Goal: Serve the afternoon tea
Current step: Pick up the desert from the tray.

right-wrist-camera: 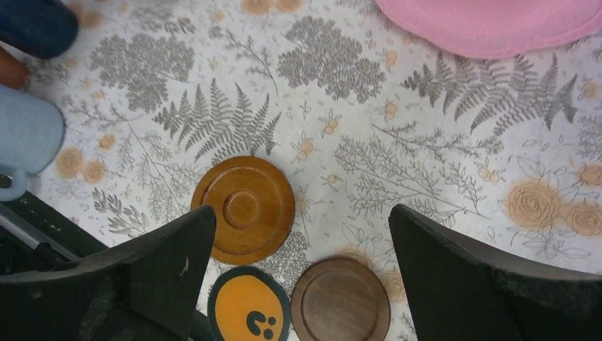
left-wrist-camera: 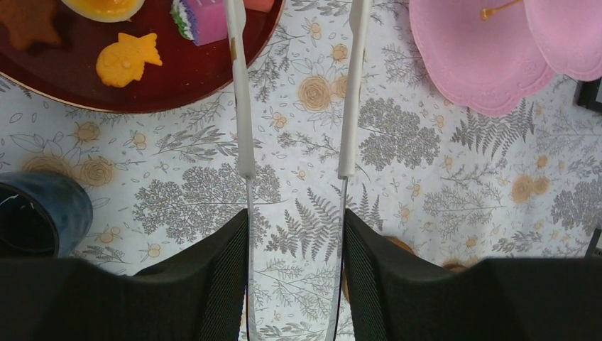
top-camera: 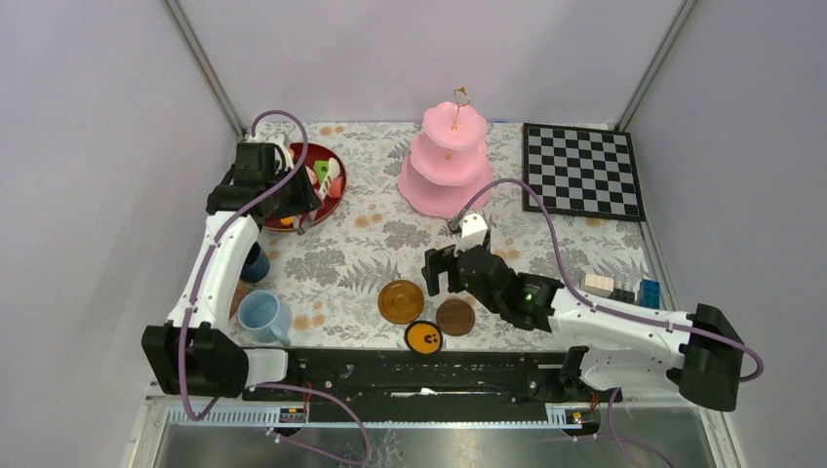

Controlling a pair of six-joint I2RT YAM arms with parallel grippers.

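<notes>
**Tea service, early stage:** we see the left arm's fingers (left-wrist-camera: pixel 213 284) part-closed against the outer sides of a pair of white tongs (left-wrist-camera: pixel 241 106). The two tong arms stand parted with nothing visible between them. Their tips run out of the wrist view above the red tray (left-wrist-camera: pixel 184 85).

On that tray lie the toy pastries. Among them are an orange fish-shaped biscuit (left-wrist-camera: pixel 128 60), a brown star biscuit (left-wrist-camera: pixel 28 21), and a pink, purple and green slice (left-wrist-camera: pixel 202 14) just beside one tong arm.

The pink three-tier cake stand (top-camera: pixel 447 161) rises at the back of the counter (top-camera: pixel 371 244), well apart from the tray. Its tiers look bare from above.

The right arm's fingers (right-wrist-camera: pixel 454 284) are spread wide and hold nothing. They hang over a light wooden saucer (right-wrist-camera: pixel 241 209), a darker saucer (right-wrist-camera: pixel 341 298) and an orange disc with a dark rim (right-wrist-camera: pixel 248 312). The light-blue cup (top-camera: pixel 261 314) and the dark-blue cup (top-camera: pixel 255 263) sit near the left arm, neither on a saucer.

We judge the step in hand to be lifting a pastry with the tongs to take it to the stand. The next move calls for lowering the tips either side of one pastry and squeezing just enough to hold it. The pastry then has to cross to a tier without slipping.
</notes>
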